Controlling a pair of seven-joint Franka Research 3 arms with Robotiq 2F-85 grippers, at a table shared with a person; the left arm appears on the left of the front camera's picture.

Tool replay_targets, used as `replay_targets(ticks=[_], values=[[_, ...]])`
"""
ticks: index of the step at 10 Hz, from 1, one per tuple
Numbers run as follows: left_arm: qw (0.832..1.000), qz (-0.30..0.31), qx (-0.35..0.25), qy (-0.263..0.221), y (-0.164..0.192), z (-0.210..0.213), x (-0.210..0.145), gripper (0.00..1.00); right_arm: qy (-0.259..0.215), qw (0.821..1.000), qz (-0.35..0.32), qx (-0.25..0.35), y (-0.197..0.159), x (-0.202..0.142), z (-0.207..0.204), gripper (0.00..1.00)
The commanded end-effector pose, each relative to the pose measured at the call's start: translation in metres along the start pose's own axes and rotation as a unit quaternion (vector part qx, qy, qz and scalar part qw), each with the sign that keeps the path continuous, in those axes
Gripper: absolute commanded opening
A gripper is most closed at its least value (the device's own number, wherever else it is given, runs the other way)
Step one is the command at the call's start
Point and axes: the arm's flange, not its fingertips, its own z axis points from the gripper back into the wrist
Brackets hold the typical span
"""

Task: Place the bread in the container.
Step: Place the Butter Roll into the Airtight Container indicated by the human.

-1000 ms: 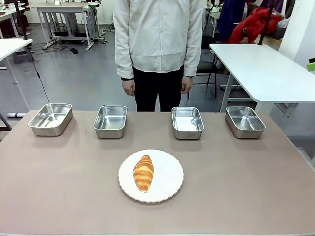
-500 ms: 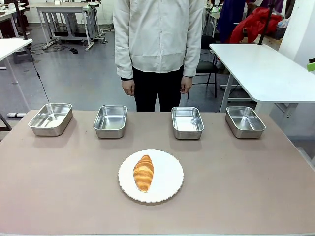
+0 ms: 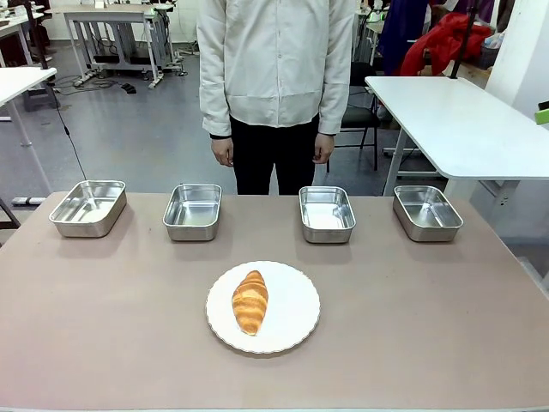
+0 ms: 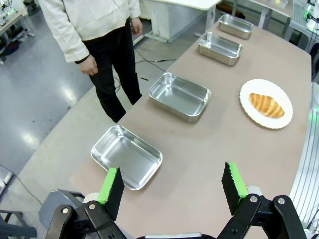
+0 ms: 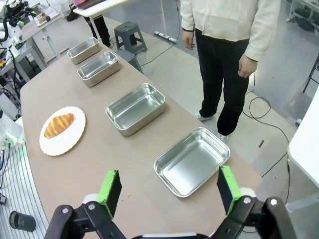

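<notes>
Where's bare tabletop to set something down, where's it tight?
Free: table left and right of the plate, the strip in front of it, and the band between plate and the row of four pans. Tight: that far row; its widest gap is between the two middle pans. The croissant lies just left of the plate's centre.

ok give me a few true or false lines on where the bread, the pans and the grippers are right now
1. The croissant lies on the white plate. True.
2. A gripper is shut on it. False: the left gripper and the right gripper are both open and hold nothing.
3. One container already holds bread. False: all four are empty, from the leftmost pan to the rightmost pan.
4. The person stands at the far side of the table, hands hanging down. True.
</notes>
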Motion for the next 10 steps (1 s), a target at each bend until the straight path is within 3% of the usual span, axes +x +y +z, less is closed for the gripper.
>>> replay_targets(ticks=[1, 10], values=[[1.000, -0.007, -0.002, -0.002, -0.0009, 0.0011, 0.0000, 1.00, -0.002, 1.000, 0.001, -0.001, 0.0003, 0.0010, 0.0002, 1.00], [1.000, -0.007, -0.002, -0.002, -0.0009, 0.0011, 0.0000, 1.00, -0.002, 1.000, 0.001, -0.001, 0.0003, 0.0010, 0.0002, 1.00]])
